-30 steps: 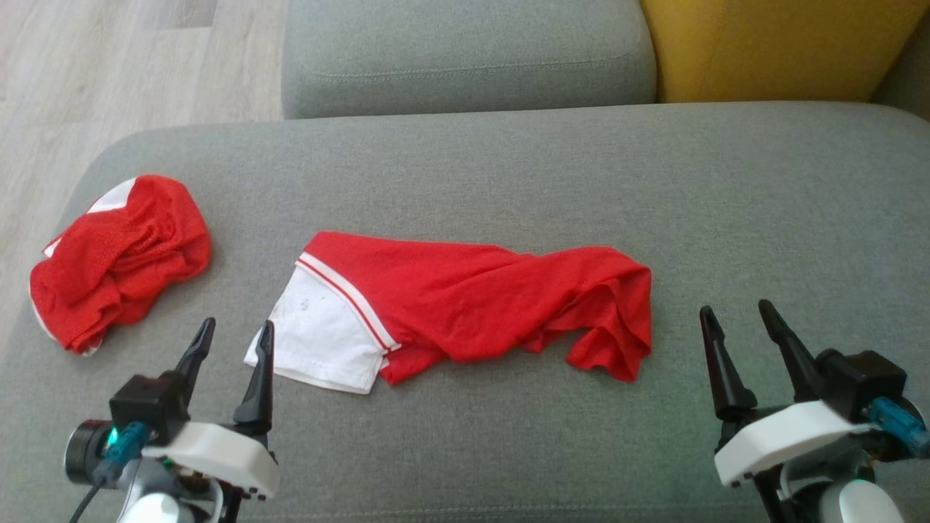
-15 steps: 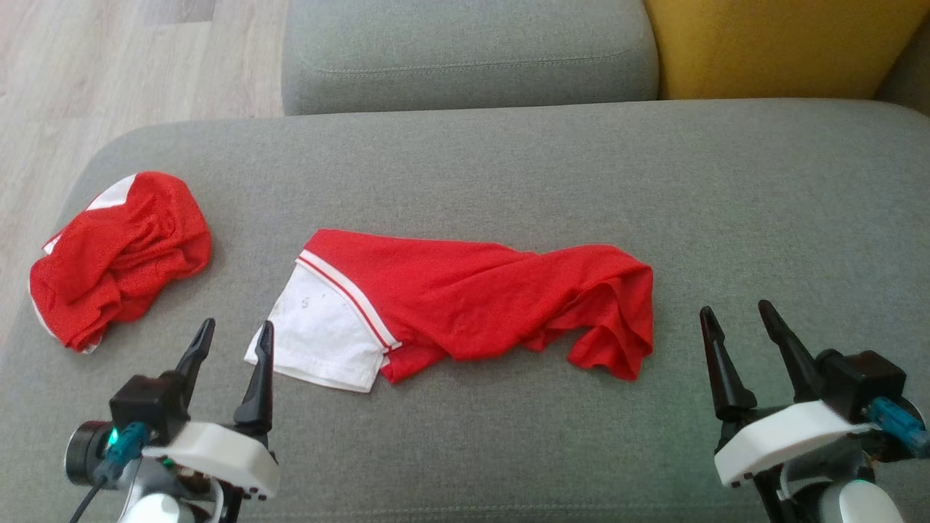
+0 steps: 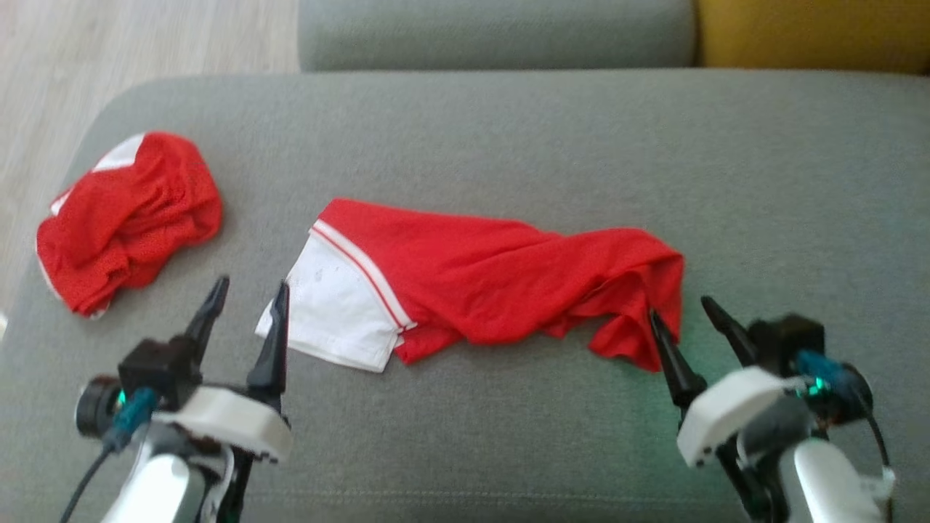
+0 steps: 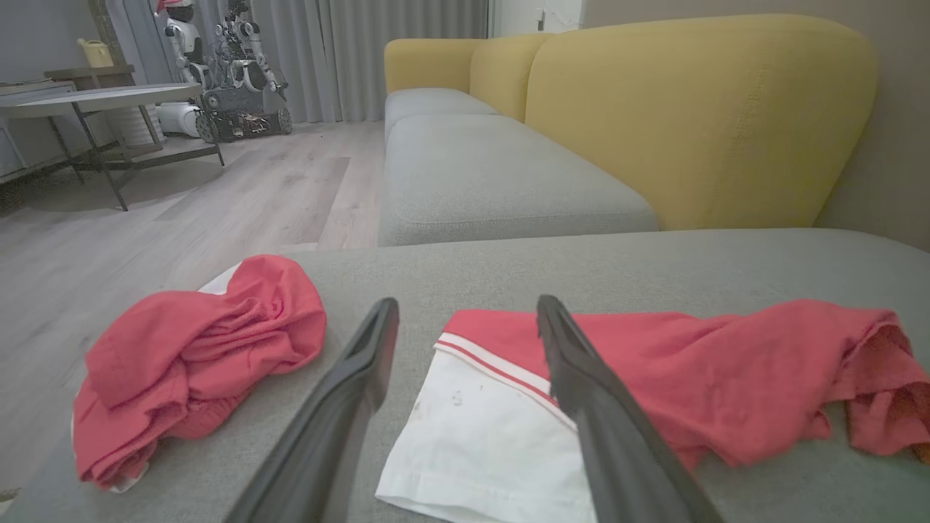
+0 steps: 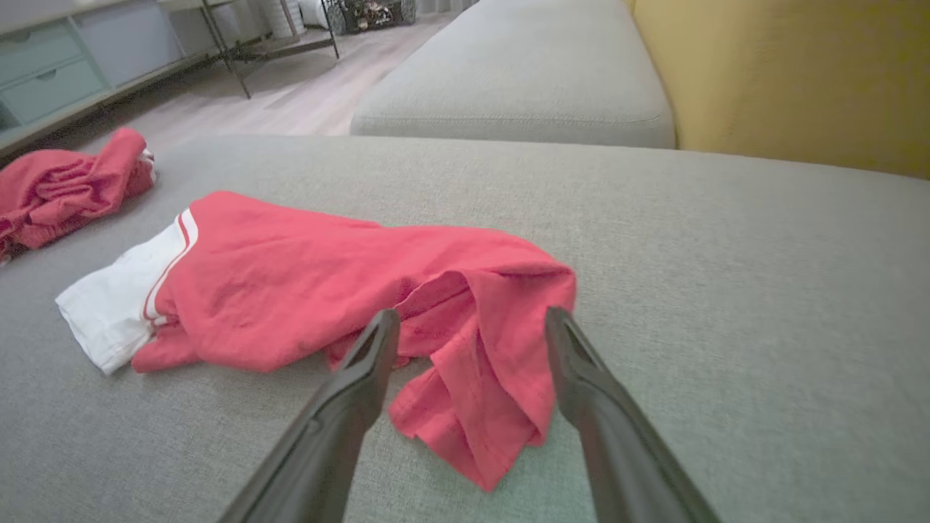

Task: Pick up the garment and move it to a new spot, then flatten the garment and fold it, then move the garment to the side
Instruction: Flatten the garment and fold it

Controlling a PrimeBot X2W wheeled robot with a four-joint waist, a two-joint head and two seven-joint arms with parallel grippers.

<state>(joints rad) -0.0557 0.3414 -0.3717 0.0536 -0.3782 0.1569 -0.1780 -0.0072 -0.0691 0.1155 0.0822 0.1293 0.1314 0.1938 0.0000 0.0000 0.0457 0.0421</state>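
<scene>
on the grey sofa seat [image 3: 508,450], beside wood floor [image 3: 145,36], lies a garment [image 3: 494,280].

Left gripper [image 3: 251,283] is showing two long dark tapered fingers on a white shell [image 3: 225,432]. A black block [image 3: 154,369] is sitting at the shell's 10 o'clock, with a teal plug [image 3: 132,425] and dark cable [image 3: 87,479] trailing toward 8. A green lamp [image 3: 123,397] is glowing. Right gripper [image 3: 680,306] is matching it: white casing [image 3: 726,414], teal connector [image 3: 814,367] at 1 o'clock, and a black lead [image 3: 875,436] looping at 3. Both forearms are looking pale grey.

The right gripper [image 3: 679,306] has swung in to the crumpled red end of the garment [image 3: 494,283], its spread fingers [image 3: 668,356] now framing that corner.
</scene>
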